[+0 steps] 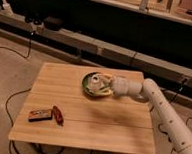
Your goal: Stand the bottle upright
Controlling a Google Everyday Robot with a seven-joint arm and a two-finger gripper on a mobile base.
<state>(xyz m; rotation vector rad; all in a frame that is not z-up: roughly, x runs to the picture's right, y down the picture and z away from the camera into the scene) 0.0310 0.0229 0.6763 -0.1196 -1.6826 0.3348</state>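
Tool [102,84] out over the far middle of the table [105,130], jaws closed tight on the bottle [94,82]. Bottle right there in the grip, pale and small, one rounded end turned toward the camera, so roughly upright rather than lying over. Yellowish fingers [107,77] above and below it. Directly behind, green bowl [85,82], round, rim peeking out on the left of the bottle; bottle held well above it. White arm [160,106] in from the right edge, stretched high across the table's far right corner, thick segments, wrist higher than the bowl. Faint dark shadow on the boards nearer the camera, below the forearm. Over on the near left of the table, well apart from all that: flat rectangular packet [40,114], dark with a light label, and just beside it on the right a small reddish item [58,115], lying at a slant. Behind the table, long low ledge [92,43] across the room, black box [53,23] on it at the left. Dark cable [7,104] looping over the floor [10,60] on the left.
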